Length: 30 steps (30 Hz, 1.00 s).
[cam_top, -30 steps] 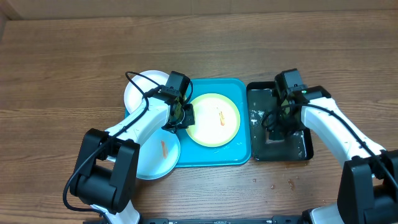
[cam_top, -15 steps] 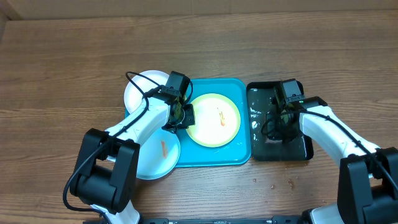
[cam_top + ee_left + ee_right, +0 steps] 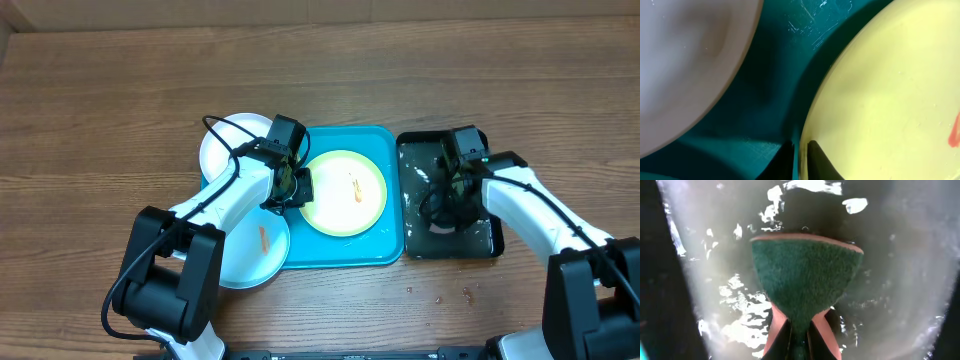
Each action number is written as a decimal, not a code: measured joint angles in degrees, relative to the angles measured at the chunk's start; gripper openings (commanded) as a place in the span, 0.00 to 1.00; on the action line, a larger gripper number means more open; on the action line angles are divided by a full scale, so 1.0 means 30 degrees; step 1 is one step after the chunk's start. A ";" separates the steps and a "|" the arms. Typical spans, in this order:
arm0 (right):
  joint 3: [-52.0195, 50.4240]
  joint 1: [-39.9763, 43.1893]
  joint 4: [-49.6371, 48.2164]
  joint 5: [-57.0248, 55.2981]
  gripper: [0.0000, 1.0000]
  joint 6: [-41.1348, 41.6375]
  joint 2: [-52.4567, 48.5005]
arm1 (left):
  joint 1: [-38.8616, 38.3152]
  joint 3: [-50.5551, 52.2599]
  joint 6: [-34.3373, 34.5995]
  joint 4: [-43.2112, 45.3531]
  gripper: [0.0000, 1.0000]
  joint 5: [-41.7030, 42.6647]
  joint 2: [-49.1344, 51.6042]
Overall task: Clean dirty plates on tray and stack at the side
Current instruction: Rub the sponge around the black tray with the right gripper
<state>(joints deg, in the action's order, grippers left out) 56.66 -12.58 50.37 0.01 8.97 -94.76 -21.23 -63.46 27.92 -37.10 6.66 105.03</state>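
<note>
The yellow-green rimmed plate (image 3: pixel 343 192) lies on the turquoise tray (image 3: pixel 385 245) with an orange smear (image 3: pixel 355 187) near its middle. My left gripper (image 3: pixel 298 188) sits at that plate's left rim (image 3: pixel 812 115), one finger on either side of it (image 3: pixel 801 160), nearly closed. Off the tray's left edge sit the white plate (image 3: pixel 232 145) and the light blue plate (image 3: pixel 250 250), which carries an orange streak. My right gripper (image 3: pixel 447 205) is down in the black tray (image 3: pixel 415 150), shut on the green-topped sponge (image 3: pixel 806 275), which bulges out above its fingers (image 3: pixel 800 335).
The black tray's floor is wet and glinting (image 3: pixel 735 310). A few crumbs lie on the wooden table (image 3: pixel 440 295) in front of it. The light blue plate overlaps the turquoise tray's front-left corner. A pale plate (image 3: pixel 685 60) fills the upper left of the left wrist view.
My right gripper came down onto the sponge in the black tray and closed on it. The left arm and the three plates have stayed where they were.
</note>
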 measured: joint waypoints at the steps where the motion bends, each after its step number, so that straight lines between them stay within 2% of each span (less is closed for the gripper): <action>1: 0.0415 0.0007 0.0423 0.0000 0.04 0.0015 0.0000 | 0.0000 0.0000 0.0000 -0.0007 0.15 0.0007 0.0000; 8: 0.3279 0.0000 0.2186 0.0000 0.04 0.0000 0.0029 | 0.0000 0.0000 0.0000 0.0007 0.15 0.0000 0.0000; 17: 0.3344 0.0007 0.2375 0.0000 0.04 -0.0022 0.0036 | 0.0000 0.0000 0.0000 -0.0204 0.15 0.0000 0.0000; 18: 0.3344 0.0007 0.2361 -0.0007 0.04 -0.0022 0.0036 | 0.0000 0.0000 0.0000 -0.0197 0.13 0.0000 0.0000; 20: 0.3344 0.0007 0.2397 -0.0007 0.04 -0.0022 0.0036 | 0.0000 0.0000 -0.0007 -0.0204 0.04 0.0007 0.0000; 30: 0.3497 0.0007 0.3235 -0.0087 0.04 -0.0015 0.0036 | 0.0000 0.0000 -0.0073 -0.0211 0.04 0.0073 0.0000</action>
<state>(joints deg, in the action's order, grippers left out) 67.16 -12.56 60.07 -0.25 8.93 -94.65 -21.23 -63.46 27.70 -37.74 6.87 105.03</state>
